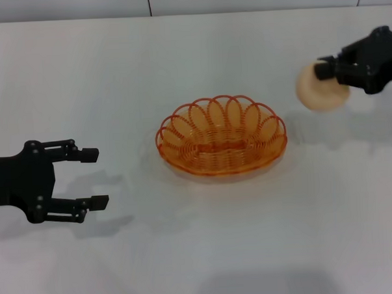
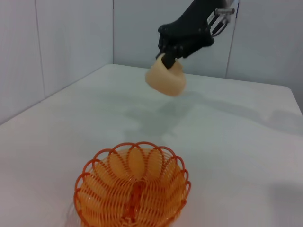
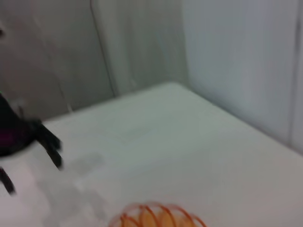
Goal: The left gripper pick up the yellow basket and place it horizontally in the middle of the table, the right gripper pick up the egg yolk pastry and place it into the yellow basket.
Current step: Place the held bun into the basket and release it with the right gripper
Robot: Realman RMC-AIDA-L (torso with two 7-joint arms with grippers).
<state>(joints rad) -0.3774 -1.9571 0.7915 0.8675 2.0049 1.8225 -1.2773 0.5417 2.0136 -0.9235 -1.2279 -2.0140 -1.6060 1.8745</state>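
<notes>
Basket: the orange basket point(image 1: 221, 137) is an oval of translucent orange wire-like strands with a looped scalloped rim, lying flat mid-bench, empty.
Bench: the bench point(image 1: 187, 251) is plain, white and smooth.
Pastry: the egg yolk pastry point(image 1: 320, 88) is a small, domed, pale cream bun, raised above the bench, well to the basket's right.
Right end effector: the right end effector point(image 1: 325, 70) is clamped on the pastry.
Left end effector: the left end effector point(image 1: 93, 178) has its fingers spread wide and holds nothing, left of the basket and apart from it.
</notes>
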